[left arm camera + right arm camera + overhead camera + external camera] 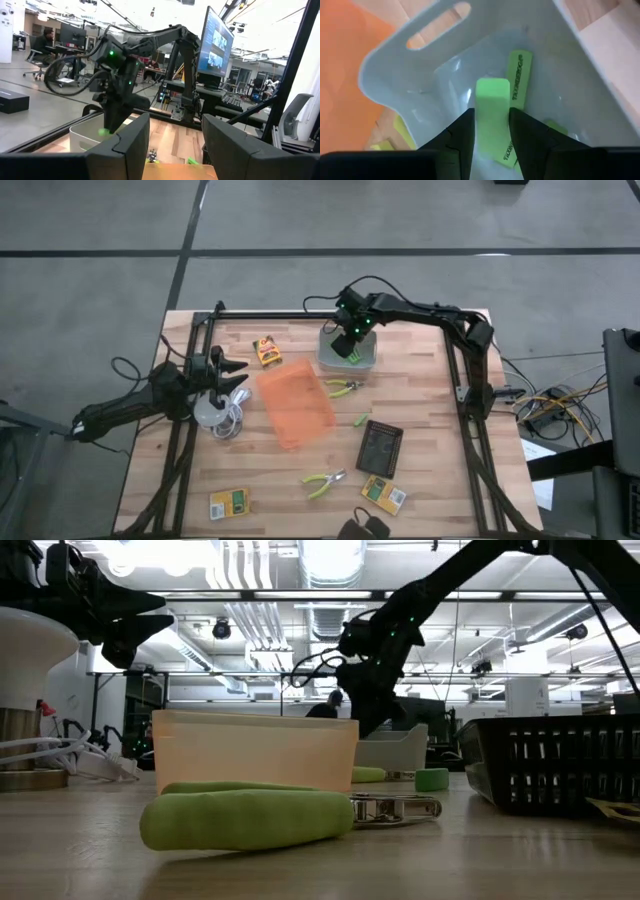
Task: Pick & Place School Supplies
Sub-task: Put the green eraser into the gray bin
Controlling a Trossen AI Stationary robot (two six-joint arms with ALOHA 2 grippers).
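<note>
**One green eraser over the grey bin**

One short lime-green eraser (pixel 492 112) sits between the fingers of the right gripper (pixel 491 131), right over the inside of the grey bin (pixel 390 65). The fingers pinch it by its two long sides, near the middle. More green erasers (pixel 518 80) lie on the bin floor under it.

The marker looks small, light and stiff, so I think it will not bend or break. Its skin looks smooth, so it may slip if the pinch is loose. The middle of the stick seems the best place to hold it.

The left gripper (pixel 175 145) waits at the left side of the worktop (pixel 430 390), with its fingers about half open and nothing in them.

Only the right wrist view looks down into the bin and shows the eraser in the pinch. The high view cannot show that, but it shows what is left outside: two green-handled pliers (pixel 343 388), another eraser (pixel 361 420) and three yellow boxes (pixel 231 502) on the wood. The low view shows one set of pliers (pixel 250 817) very close up, lying flat. The left wrist view shows the right arm from the side, bent down over the bin.
</note>
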